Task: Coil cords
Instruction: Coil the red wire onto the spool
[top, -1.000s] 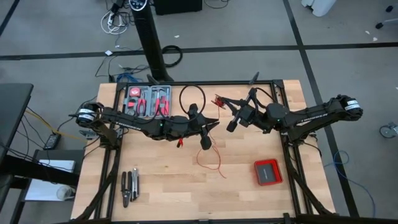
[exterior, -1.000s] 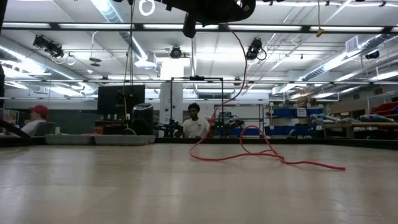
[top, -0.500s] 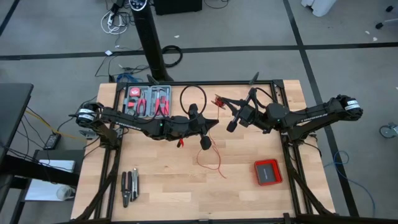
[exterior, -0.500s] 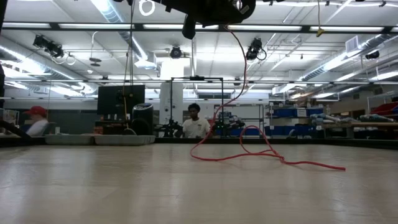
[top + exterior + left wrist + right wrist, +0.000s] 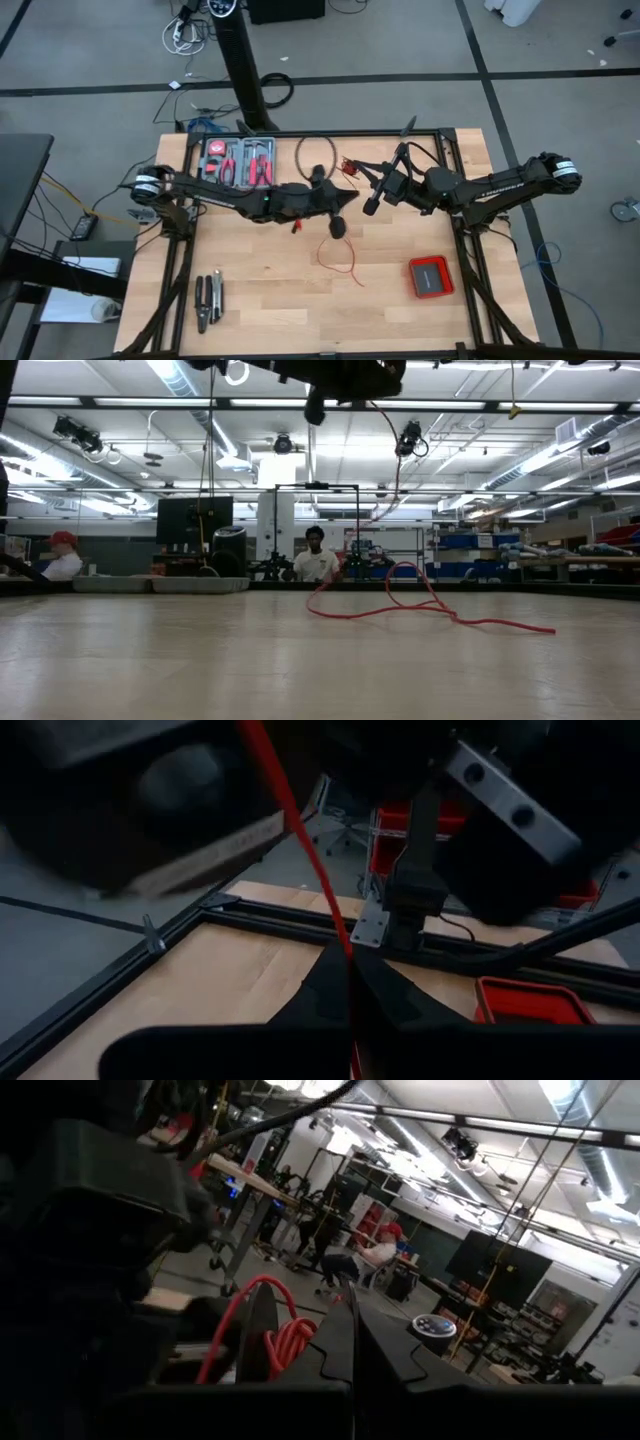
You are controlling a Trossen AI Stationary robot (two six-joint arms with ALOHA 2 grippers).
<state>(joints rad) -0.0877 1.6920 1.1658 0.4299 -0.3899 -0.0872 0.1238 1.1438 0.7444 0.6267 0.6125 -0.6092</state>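
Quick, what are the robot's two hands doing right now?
Left gripper: shut on the red wire.
Right gripper: shut, beside a red wire coil.

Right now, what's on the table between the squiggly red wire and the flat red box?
Nothing: in the high view, only bare wooden tabletop lies between the thin red wire's loose loops and the flat square red box.
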